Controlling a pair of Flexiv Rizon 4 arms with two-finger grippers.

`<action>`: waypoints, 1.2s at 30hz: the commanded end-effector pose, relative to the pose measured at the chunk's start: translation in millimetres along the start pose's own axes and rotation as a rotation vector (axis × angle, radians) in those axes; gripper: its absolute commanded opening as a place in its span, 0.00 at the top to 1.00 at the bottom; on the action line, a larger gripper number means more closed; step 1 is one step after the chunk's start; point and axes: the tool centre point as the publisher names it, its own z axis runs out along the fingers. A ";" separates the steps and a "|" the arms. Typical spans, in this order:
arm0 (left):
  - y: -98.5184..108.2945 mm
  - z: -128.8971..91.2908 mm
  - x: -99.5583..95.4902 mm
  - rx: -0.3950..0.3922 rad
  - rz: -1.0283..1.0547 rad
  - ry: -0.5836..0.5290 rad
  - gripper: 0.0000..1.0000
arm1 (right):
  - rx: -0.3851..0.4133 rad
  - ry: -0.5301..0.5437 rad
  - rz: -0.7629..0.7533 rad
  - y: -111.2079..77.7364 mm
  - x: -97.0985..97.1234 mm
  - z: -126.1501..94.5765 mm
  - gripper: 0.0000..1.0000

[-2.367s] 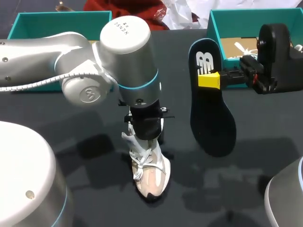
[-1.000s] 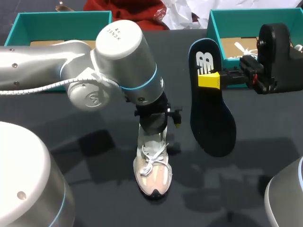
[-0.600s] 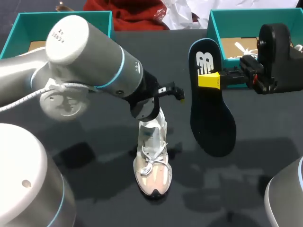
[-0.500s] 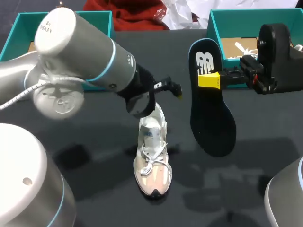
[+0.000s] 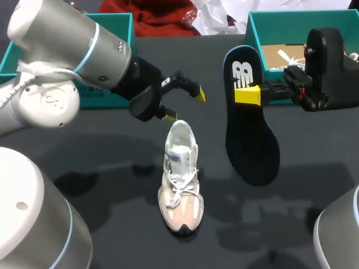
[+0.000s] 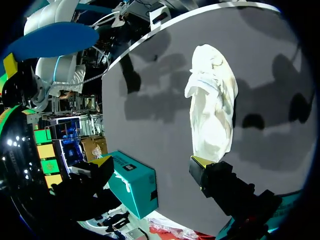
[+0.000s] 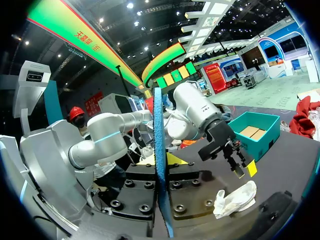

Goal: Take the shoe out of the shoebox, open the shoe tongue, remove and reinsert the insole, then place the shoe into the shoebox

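While the right gripper point(image 5: 247, 94) pinched the insole point(image 5: 251, 131) at two o'clock of the shoe point(image 5: 179, 185) on the table point(image 5: 101, 168), the left gripper point(image 5: 183, 105) hung spread at its twelve, so reinsertion seemed next, needing toe-first aiming.

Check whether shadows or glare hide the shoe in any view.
Head view: shoe clear, soft shadows on the table beside it. Left wrist view: shoe washed out white, laces lost. Right wrist view: shoe small, beyond the edge-on insole.

A trade-show hall: lit booths point(image 7: 220, 70) under a high trussed roof point(image 7: 165, 25)
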 end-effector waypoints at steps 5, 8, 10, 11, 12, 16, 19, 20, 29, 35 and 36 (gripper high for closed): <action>0.3 -14.9 -13.3 0.000 -0.078 -0.219 0.00 | -0.001 -0.001 0.000 -1.1 -0.4 1.8 1.00; 5.6 -19.6 -17.3 -0.015 -0.081 -0.205 0.00 | -0.001 -0.001 0.000 -1.1 -0.4 1.8 1.00; 5.6 -19.6 -17.3 -0.015 -0.081 -0.205 0.00 | -0.001 -0.001 0.000 -1.1 -0.4 1.8 1.00; 5.6 -19.6 -17.3 -0.015 -0.081 -0.205 0.00 | -0.001 -0.001 0.000 -1.1 -0.4 1.8 1.00; 5.6 -19.6 -17.3 -0.015 -0.081 -0.205 0.00 | -0.001 -0.001 0.000 -1.1 -0.4 1.8 1.00; 5.6 -19.6 -17.3 -0.015 -0.081 -0.205 0.00 | -0.001 -0.001 0.000 -1.1 -0.4 1.8 1.00; 4.4 -17.9 -23.0 0.003 -0.097 -0.294 0.00 | -0.001 -0.001 0.000 -1.1 -0.4 1.8 1.00; 5.2 -17.9 -24.9 0.006 -0.102 -0.314 0.00 | -0.001 -0.001 0.000 -1.1 -0.4 1.8 1.00; 10.3 -28.1 -33.9 0.004 -0.192 -0.449 0.00 | -0.001 -0.001 0.000 -1.1 -0.4 1.8 1.00; 17.7 -45.0 -37.0 -0.028 -0.218 -0.533 0.00 | -0.002 0.018 0.051 15.8 -34.6 -3.7 1.00; 18.8 -47.0 -37.1 -0.031 -0.218 -0.542 0.00 | -0.004 0.019 0.061 18.5 -41.9 -5.3 1.00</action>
